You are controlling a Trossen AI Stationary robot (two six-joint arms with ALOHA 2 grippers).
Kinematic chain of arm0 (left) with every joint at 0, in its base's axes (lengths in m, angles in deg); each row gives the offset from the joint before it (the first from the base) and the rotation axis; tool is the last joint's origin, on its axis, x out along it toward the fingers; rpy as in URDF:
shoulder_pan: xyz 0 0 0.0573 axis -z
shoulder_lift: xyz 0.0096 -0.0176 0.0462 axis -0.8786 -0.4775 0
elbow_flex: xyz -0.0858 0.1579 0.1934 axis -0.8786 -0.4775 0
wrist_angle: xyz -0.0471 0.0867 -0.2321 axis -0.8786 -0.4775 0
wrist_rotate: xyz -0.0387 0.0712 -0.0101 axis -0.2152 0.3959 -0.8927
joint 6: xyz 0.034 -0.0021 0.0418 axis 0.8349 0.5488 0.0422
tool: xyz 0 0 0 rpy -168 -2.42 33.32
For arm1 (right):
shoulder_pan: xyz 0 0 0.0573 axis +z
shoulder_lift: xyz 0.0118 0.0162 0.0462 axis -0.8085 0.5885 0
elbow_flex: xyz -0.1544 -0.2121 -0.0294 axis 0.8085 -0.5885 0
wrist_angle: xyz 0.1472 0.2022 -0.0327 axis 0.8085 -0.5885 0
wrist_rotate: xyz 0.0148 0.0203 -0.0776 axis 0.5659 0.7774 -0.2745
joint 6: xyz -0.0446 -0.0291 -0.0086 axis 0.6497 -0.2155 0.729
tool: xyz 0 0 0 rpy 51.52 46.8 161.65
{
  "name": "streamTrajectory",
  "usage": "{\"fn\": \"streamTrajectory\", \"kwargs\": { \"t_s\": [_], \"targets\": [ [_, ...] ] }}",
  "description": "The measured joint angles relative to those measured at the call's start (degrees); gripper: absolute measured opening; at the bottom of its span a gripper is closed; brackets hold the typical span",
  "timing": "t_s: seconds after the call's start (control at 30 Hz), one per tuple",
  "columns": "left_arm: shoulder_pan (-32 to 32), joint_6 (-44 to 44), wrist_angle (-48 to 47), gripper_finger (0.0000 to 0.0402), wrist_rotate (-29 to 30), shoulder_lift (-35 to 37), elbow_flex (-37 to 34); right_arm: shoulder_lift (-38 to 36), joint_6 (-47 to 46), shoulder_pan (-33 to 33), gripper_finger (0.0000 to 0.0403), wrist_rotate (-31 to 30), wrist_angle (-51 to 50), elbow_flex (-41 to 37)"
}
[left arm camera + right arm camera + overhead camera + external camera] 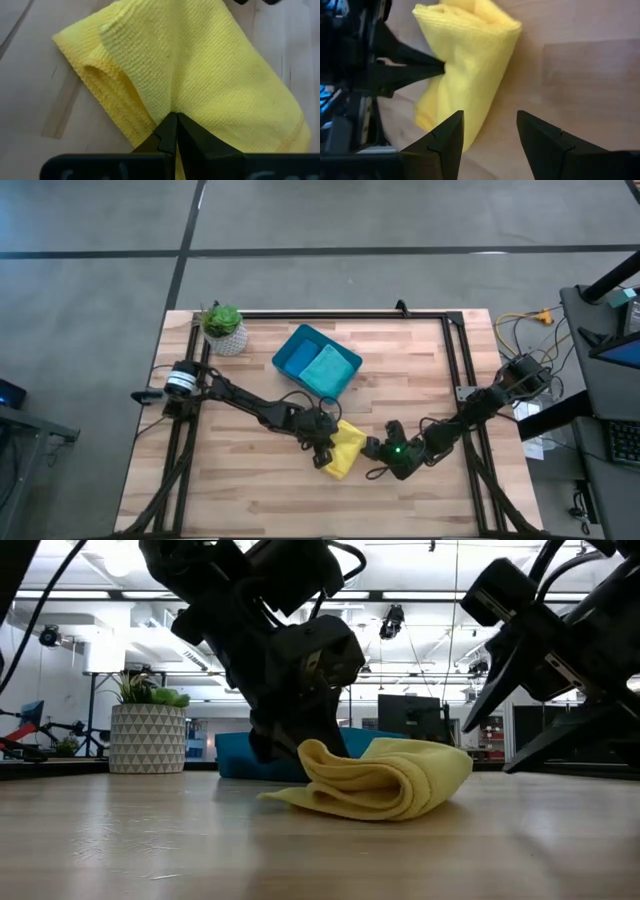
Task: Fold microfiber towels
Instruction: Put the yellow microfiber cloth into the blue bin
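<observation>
Yellow towel [345,448], folded on table between the grippers

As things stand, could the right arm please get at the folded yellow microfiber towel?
Probably yes: the right end effector is open beside the folded yellow microfiber towel, nothing between them; the left end effector is shut on its far edge.

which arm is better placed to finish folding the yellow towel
Probably the left. The left gripper is already shut on the yellow towel at its edge, so it can carry that edge over. The right gripper is open beside the towel, holding nothing.
</observation>
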Motion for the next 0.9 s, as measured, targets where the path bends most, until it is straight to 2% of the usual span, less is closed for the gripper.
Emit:
{"fn": "streamTrajectory", "kwargs": {
  "t_s": [0.33, 0.67, 0.9],
  "targets": [
    [-0.17, -1.49, 0.03, 0.0000, -0.72, -0.87, -0.08, 0.54, 1.45, -0.53, 0.0178, -0.26, 0.72, 0.02],
    [-0.26, -1.66, -0.15, 0.0000, -0.97, -1.13, -0.41, 9.99, 2.94, -2.47, 0.0179, 1.90, 8.06, 2.12],
    [-0.28, -2.91, 0.27, 0.0000, -1.43, -1.18, -0.80, 10.05, 3.50, -2.53, 0.0222, 0.42, 9.07, 1.98]
  ]
}}
